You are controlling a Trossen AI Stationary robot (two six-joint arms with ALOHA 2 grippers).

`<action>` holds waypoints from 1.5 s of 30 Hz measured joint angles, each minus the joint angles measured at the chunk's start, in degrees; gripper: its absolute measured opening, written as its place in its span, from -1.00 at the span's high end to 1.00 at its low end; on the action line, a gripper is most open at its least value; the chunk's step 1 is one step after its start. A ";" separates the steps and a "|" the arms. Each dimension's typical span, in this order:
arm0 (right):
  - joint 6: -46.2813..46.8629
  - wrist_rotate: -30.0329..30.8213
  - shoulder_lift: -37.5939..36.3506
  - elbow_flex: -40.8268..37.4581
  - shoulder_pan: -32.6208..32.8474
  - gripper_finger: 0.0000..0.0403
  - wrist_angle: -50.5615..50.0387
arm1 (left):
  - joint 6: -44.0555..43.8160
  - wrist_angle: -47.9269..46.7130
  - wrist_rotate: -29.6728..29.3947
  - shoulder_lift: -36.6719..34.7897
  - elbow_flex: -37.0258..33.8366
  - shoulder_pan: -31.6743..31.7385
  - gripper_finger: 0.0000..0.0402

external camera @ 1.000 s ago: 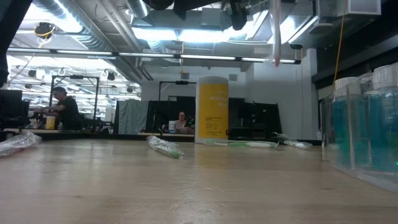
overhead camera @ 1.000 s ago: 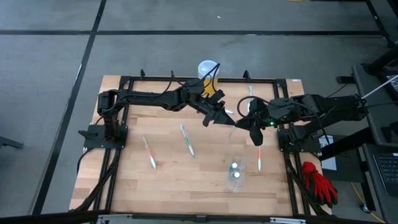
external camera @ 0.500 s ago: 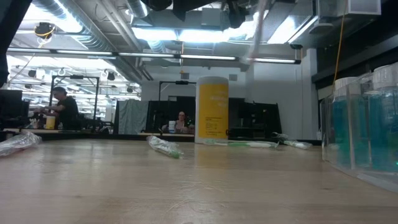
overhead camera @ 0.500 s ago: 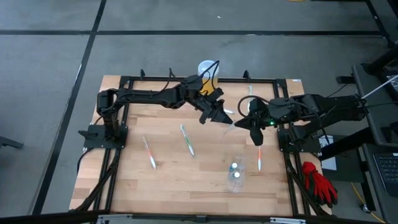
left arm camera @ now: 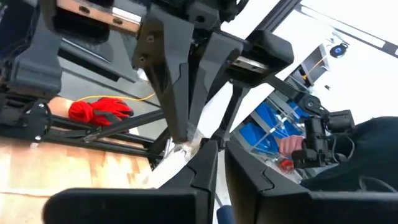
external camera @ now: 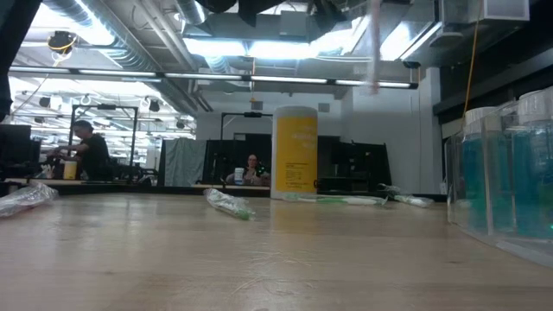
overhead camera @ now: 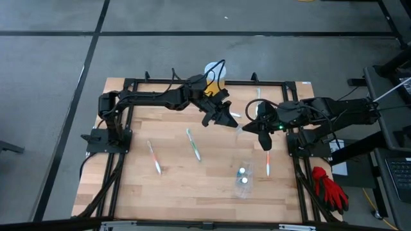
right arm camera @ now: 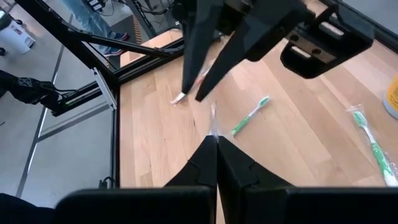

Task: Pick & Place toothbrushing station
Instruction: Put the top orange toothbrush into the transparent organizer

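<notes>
A slim pale toothbrush in a clear wrapper (overhead camera: 239, 130) hangs above the table's middle, between my two grippers. My right gripper (overhead camera: 248, 128) comes from the right and is shut on it. My left gripper (overhead camera: 229, 120) reaches in from the left, level, its fingers (left arm camera: 205, 165) a narrow slit apart right beside the wrapper (left arm camera: 181, 151). In the low view the toothbrush (external camera: 373, 52) hangs blurred from the top edge. Loose toothbrushes lie flat on the wood (overhead camera: 154, 157), (overhead camera: 193, 145), (overhead camera: 268, 162). A clear plastic cup (overhead camera: 244, 181) lies near the front; blue shows behind its walls (external camera: 505, 173). My left gripper stands against the wrapper, but I cannot tell whether its fingers touch it. My right gripper pinches one end of the wrapped toothbrush (right arm camera: 213, 124) between its two fingers. The fingers slant down from the table's right. The toothbrush is clear of the table and hangs roughly upright.
A yellow jar with a white lid (overhead camera: 215, 69) stands at the far edge. A green toothbrush (overhead camera: 259, 96) lies at the far right. A black frame (overhead camera: 128, 83) rims the table. Red gloves (overhead camera: 329, 187) lie off the table's right side. People sit in the room beyond (external camera: 86, 151).
The hanging toothbrush has swung: upright a second ago, tilted half a second ago, near upright again and blurred now. My left gripper has rolled a little at the wrist and edged away from my right gripper.
</notes>
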 joint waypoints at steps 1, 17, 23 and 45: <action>0.00 0.00 0.00 0.00 0.00 0.99 0.00 | 0.03 -0.02 0.06 -0.03 0.00 0.20 0.84; 5.71 3.23 0.00 5.06 5.24 1.00 -10.17 | 7.91 -12.79 7.40 -9.15 0.00 8.64 0.67; 10.81 4.13 0.02 5.88 10.76 1.00 -13.40 | 17.10 -25.60 2.99 -17.29 0.02 10.88 0.70; 21.33 10.27 6.35 5.88 20.49 1.00 -18.53 | 20.10 -35.11 -16.39 -32.10 0.04 2.48 0.70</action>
